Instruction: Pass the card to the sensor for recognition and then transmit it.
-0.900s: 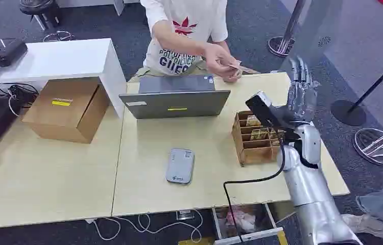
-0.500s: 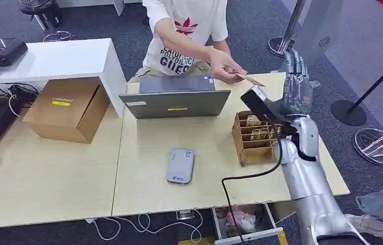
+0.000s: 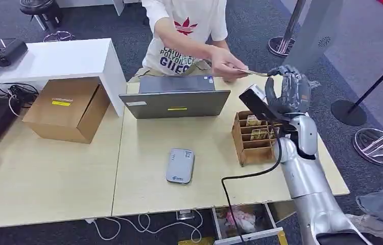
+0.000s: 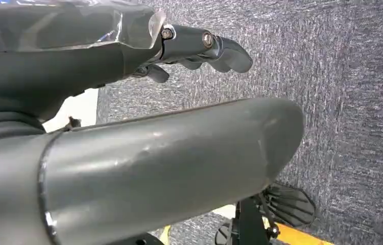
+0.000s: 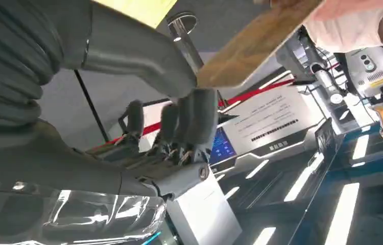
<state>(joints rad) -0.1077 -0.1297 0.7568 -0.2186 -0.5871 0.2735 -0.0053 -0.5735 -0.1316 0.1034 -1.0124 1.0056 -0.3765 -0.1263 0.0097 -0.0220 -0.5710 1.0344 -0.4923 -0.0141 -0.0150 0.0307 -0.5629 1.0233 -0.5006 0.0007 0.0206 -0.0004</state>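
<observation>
Meeting at the card [image 3: 255,73], held out flat above the far edge of the counter [image 3: 143,199] in a person's hand [image 3: 229,65], with the right hand [image 3: 287,94] closing thumb and fingers around its free end. Seen in the right wrist view with the card [image 5: 261,41] between thumb [image 5: 143,56] and fingers [image 5: 197,115]. Hanging over grey carpet, the left hand [image 4: 128,51] empty, fingers extended.

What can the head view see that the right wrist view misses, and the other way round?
Only the head view shows the grey laptop, the grey card reader and the brown cardboard box. Only the right wrist view shows a white sign with printed lines. Both show the right hand by the tan card that a person's hand holds out.
</observation>
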